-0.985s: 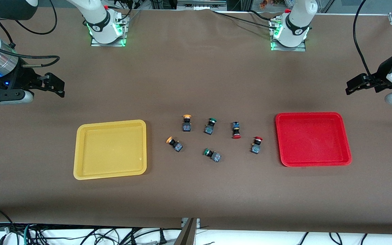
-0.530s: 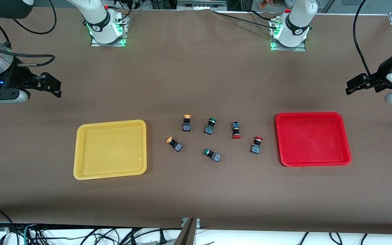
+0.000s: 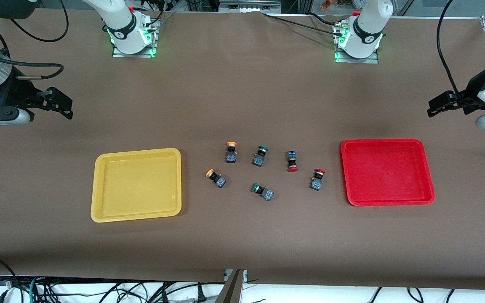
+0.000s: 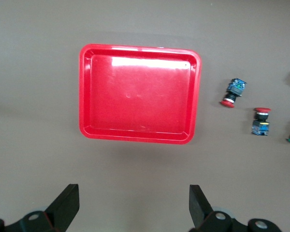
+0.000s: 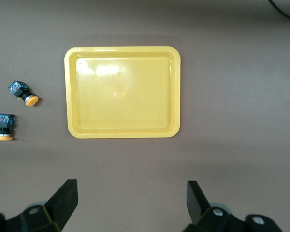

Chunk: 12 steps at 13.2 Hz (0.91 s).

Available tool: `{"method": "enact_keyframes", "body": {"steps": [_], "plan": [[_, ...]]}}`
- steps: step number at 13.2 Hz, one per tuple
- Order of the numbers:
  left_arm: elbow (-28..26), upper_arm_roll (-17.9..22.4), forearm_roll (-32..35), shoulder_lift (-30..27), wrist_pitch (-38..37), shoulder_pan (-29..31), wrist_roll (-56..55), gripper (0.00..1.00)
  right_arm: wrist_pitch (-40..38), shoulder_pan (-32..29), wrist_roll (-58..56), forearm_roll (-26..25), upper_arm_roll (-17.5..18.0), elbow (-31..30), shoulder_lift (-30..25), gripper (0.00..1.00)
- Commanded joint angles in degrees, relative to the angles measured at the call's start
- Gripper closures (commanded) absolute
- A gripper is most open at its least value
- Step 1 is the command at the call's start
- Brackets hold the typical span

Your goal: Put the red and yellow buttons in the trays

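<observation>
Table (image 3: 242, 235) with yellow tray (image 3: 136, 214) toward the right arm's end and red tray (image 3: 387, 200) toward the left arm's. Between them lay yellow buttons (image 3: 230, 152), red buttons (image 3: 292, 161) and green buttons (image 3: 260, 156). Left gripper (image 4: 134, 205) and right gripper (image 5: 131, 203) hovered over bare table, jaws wide, holding nothing.

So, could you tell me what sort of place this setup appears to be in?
Most likely a robotics lab: two arms are bolted to a cloth-covered table, loose cables run along its near edge, and a yellow tray and a red tray sit staged for sorting.

Red tray (image 4: 139, 137) beside 2 red buttons (image 4: 233, 92)
</observation>
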Motion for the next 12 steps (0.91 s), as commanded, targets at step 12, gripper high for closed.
{"method": "enact_keyframes", "body": {"steps": [12], "plan": [[1.93, -3.00, -4.41, 25.45, 21.46, -12.56, 0.28, 0.00, 16.11, 10.23, -1.74, 8.00, 2.59, 0.78, 21.20, 0.00]]}}
